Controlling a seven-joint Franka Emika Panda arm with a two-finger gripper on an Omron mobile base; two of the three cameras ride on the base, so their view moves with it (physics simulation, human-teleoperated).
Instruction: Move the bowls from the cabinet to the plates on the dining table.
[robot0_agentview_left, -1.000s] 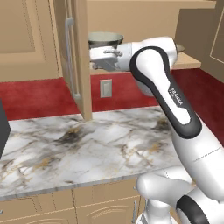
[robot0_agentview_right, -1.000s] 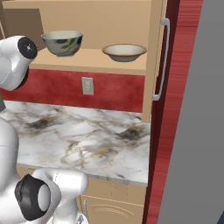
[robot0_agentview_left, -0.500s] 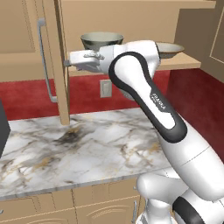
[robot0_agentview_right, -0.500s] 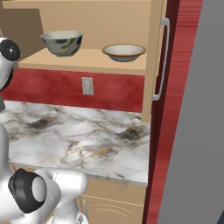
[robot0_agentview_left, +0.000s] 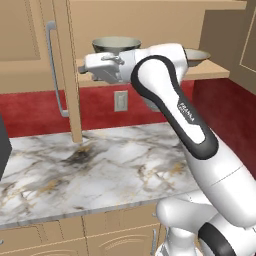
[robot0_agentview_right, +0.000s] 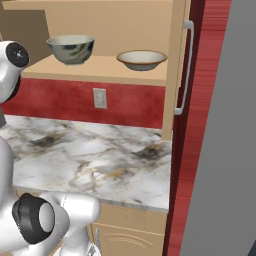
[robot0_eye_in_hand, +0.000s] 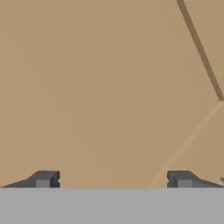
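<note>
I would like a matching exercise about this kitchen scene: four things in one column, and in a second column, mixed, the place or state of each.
Things:
1. grey-green bowl
2. tan bowl
3. pincer
4. wall outlet

Places or states:
A. on the red wall, under the shelf
B. wide open, nothing between the tips
C. on the cabinet shelf, nearer the right door's silver handle in the right base view
D. on the cabinet shelf, nearer the arm in the right base view

Pairs: 1-D, 2-C, 3-B, 4-A
</note>
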